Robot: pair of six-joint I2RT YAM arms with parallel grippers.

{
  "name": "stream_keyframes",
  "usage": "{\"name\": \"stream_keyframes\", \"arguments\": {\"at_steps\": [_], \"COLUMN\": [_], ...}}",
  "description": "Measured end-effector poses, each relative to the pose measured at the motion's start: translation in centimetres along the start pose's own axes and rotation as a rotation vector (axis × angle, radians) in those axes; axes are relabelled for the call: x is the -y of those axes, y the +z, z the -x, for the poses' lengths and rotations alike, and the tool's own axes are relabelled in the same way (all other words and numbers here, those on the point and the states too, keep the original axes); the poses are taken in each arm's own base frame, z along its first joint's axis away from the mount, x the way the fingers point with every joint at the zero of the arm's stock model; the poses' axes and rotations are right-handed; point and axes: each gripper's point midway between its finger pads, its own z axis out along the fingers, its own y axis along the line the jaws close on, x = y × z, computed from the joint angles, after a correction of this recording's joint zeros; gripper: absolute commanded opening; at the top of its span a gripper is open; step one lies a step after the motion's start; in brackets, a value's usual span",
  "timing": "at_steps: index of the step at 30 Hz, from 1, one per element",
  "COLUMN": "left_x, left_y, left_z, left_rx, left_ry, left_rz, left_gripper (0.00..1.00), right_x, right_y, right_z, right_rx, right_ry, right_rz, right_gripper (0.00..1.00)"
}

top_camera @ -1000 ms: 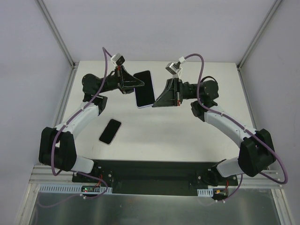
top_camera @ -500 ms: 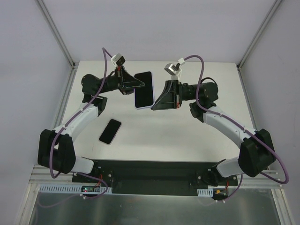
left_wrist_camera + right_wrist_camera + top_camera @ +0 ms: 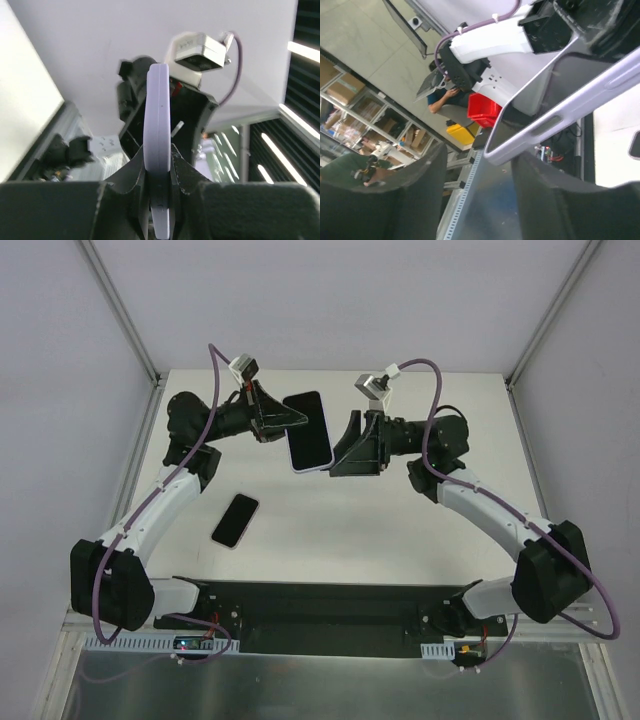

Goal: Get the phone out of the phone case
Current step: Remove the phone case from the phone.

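A phone with a dark screen in a lavender phone case hangs above the table's far middle. My left gripper is shut on its left long edge. In the left wrist view the case stands edge-on, pinched between both fingers of the left gripper. My right gripper stands open just right of the phone. In the right wrist view a corner of the case reaches in beside the right finger of my open right gripper. A wide gap separates it from the other finger.
A second dark phone with a pale rim lies flat on the white table, left of centre and below my left arm. White walls with metal corner posts close in the back and sides.
My right gripper has opened and let go of the phone's right edge. My left arm has shifted a little to the left, still gripping the phone.
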Motion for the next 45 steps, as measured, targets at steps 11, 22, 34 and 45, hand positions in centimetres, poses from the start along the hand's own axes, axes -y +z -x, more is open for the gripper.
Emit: {"name": "stream_keyframes", "arguments": {"at_steps": [11, 22, 34, 45], "left_x": [-1.9, -4.4, -4.3, -3.5], "left_y": [0.2, -0.5, -0.6, -0.7], "left_z": [1.5, 2.5, 2.3, 2.4], "left_rx": [0.08, 0.164, 0.174, 0.18], "left_ry": [0.131, 0.153, 0.138, 0.14], "left_rz": [0.133, 0.21, 0.185, 0.165], "left_gripper": [0.0, 0.0, 0.0, 0.0], "right_x": [1.7, 4.8, 9.3, 8.3], "right_y": [-3.3, -5.7, -5.5, -4.0], "right_z": [-0.1, 0.1, -0.8, 1.2], "right_rx": [0.188, 0.329, 0.419, 0.468], "right_ry": [-0.04, 0.061, 0.258, 0.258], "right_rz": [-0.415, -0.63, -0.616, -0.49], "right_gripper": [0.99, 0.91, 0.7, 0.09]}}
